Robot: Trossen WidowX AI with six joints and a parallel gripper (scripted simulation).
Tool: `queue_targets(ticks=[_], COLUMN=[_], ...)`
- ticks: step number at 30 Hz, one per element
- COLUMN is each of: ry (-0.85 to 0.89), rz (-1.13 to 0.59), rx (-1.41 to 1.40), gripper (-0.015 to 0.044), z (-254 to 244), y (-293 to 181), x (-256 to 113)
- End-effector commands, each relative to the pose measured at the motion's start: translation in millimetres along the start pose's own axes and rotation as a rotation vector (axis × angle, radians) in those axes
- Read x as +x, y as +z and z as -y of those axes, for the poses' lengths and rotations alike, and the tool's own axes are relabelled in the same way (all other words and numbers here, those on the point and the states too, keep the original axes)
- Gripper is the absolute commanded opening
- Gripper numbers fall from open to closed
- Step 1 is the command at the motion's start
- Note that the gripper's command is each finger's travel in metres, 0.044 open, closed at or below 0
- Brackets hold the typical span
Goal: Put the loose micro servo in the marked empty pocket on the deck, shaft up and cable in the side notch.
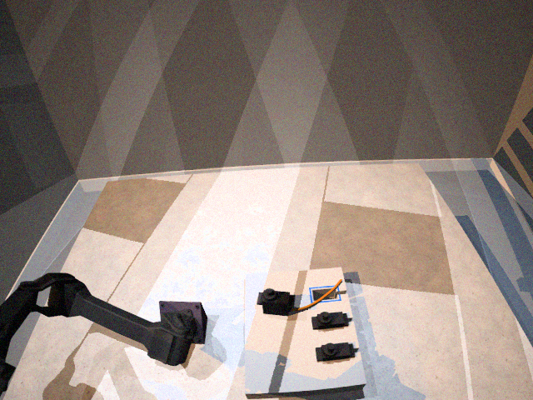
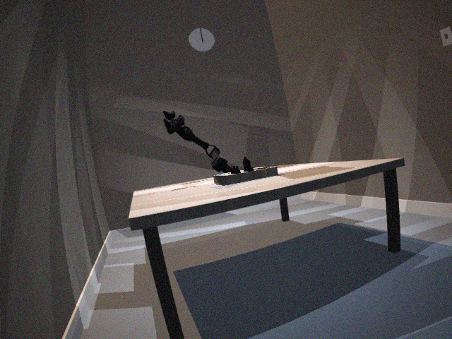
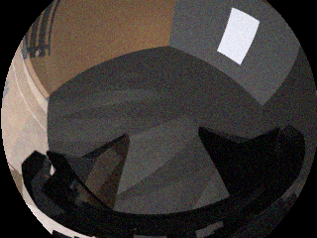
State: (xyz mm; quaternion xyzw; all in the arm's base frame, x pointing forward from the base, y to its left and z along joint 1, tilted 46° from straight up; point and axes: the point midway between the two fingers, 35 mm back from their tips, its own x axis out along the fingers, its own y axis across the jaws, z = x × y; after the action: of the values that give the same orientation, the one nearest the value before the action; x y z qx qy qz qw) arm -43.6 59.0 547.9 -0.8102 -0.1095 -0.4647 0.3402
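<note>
The loose black servo [image 1: 277,302] [image 2: 246,164] stands on the robot's deck [image 1: 264,337] [image 2: 251,176], left of the marked pocket in the top view. Its round output shaft points up. Its orange cable [image 1: 306,307] runs right and crosses over the pocket. The pocket [image 1: 318,294] is a dark opening inside a blue outline [image 1: 326,287], with no servo in it. My gripper [image 2: 165,122] [image 3: 163,134] is open and empty, raised high and well away from the deck. It is outside the top view, and the wrist view shows only walls and floor between the fingers.
Two seated black servos [image 1: 329,320] [image 1: 335,352] sit in the deck in front of the pocket. The arm's base [image 1: 197,320] stands left of the deck, and the arm [image 1: 113,318] [image 2: 197,140] extends away from it. The deck rests on the table [image 2: 164,202].
</note>
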Motion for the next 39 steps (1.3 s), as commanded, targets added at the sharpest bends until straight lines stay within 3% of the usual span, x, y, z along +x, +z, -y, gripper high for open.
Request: queue_targets(ticks=[1,15,39], ry=[0.003,0.184,0.522], rz=[0.001,0.063,0.140], rx=[0.005,0.260,0.649], gripper=[0.0374,0.0006,0.0000], z=[-1.1,-60.3,-163.3], y=[0.0,10.8,61.1], x=[0.8,35.9,78.9])
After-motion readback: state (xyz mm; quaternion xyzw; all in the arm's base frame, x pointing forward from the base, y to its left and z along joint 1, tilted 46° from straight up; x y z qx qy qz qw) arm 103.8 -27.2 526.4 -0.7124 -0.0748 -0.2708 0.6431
